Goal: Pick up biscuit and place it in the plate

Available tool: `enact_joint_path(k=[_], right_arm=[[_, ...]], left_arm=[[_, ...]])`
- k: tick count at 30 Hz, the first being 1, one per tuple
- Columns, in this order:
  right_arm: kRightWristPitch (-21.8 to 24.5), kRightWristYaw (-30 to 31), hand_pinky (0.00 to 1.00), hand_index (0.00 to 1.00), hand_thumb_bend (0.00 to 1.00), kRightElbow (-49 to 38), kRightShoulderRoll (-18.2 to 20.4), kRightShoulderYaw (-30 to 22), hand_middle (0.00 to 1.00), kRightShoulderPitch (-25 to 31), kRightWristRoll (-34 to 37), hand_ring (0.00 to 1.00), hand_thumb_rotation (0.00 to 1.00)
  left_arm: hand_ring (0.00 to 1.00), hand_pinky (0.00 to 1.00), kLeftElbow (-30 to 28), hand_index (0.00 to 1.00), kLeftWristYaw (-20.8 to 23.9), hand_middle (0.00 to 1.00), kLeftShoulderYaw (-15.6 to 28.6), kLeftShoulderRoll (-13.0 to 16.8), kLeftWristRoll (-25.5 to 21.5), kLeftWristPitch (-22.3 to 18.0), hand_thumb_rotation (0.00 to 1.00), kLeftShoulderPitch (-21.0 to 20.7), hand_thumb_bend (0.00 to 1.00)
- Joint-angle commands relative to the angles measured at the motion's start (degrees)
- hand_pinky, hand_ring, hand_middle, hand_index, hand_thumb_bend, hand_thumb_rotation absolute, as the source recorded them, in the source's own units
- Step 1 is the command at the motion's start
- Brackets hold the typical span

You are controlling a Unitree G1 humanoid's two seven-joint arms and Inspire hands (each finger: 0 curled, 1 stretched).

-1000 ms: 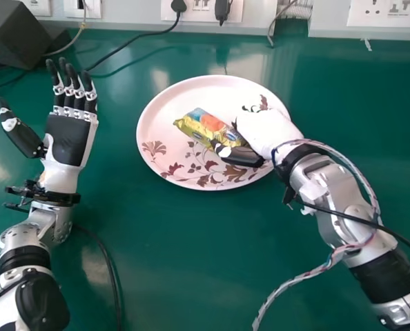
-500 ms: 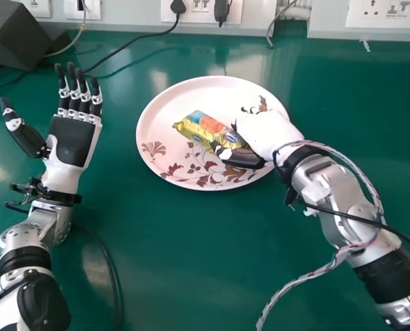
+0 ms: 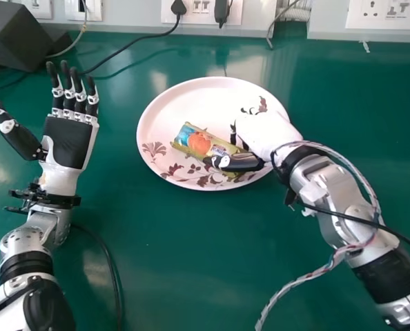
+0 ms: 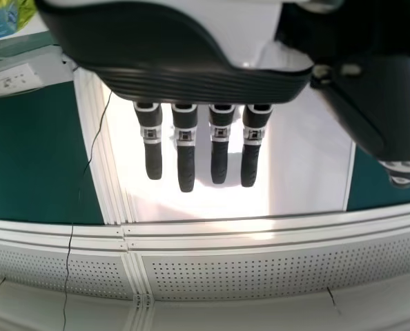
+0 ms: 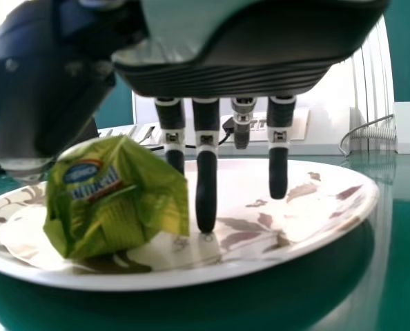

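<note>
Clearly, we have the biscuit [image 3: 199, 143] lying in the plate [image 3: 191, 103], a little to the near side of the plate's middle, inside the rim all round. The green surface [image 3: 177, 255] stretches out from the rim on every side. On the plate's near side it runs wide between our two arms, and on its left it leaves a gap up to our left hand [image 3: 68, 141]. Beyond the plate's far rim, the surface ends at the wall, where we see the sockets [image 3: 203, 8]. A dark box [image 3: 15, 34] sits well apart, to the far left of the plate, and a black cable [image 3: 107, 255] curves over the surface to the plate's near left.

Our right hand [image 3: 267, 134] reaches over the plate's right rim, its arm coming in from the plate's near right. Its fingers [image 5: 206, 186] are straight and loose, pointing down over the plate just beside the biscuit, released rather than clenched around it. The thumb [image 3: 239, 162] overlaps the biscuit's right end in the head view. We cannot tell whether the thumb or the fingers touch the wrapper, nor whether a fingertip meets the plate.

Our left hand lies well apart from the plate, to its left, palm up, with its fingers spread and straight toward the wall side, likewise released.
</note>
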Motion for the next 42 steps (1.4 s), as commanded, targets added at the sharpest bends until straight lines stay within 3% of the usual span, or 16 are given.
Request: enact_joint_path(k=[1,8,20,28,42], right_arm=[[0.2,3.2,0.58,0.57,0.97,2.1,-0.6,1.8,0.73,4.3,0.6,0.68,0.68],[0.7,3.6,0.58,0.57,0.97,1.2,-0.7,1.6,0.73,4.4,0.6,0.68,0.73],[2.6,0.8,0.58,0.56,0.96,-3.1,-0.3,-0.7,0.73,5.8,0.6,0.68,0.67],[4.1,-0.7,0.6,0.57,0.97,-7.7,0.0,-2.6,0.74,7.3,0.1,0.69,0.71],[6.2,-1.3,0.66,0.74,1.0,-14.6,0.2,-5.1,0.83,9.5,-1.9,0.71,0.76]], left_arm=[[0.82,0.84,1.5,0.85,0.4,0.9,-0.7,-1.4,1.4,-0.8,0.43,3.6,0.97],[0.82,0.85,1.9,0.85,0.0,0.9,-1.1,-1.0,1.2,-1.0,0.46,3.7,0.96],[0.83,0.86,2.9,0.85,0.5,0.91,-1.2,-0.1,1.2,-0.8,0.44,3.2,0.96],[0.83,0.85,3.0,0.86,0.1,0.92,-1.7,0.5,1.1,-0.5,0.42,3.3,0.94],[0.82,0.83,3.4,0.86,-0.8,0.92,-2.2,0.7,2.0,-2.7,0.45,3.3,0.92]])
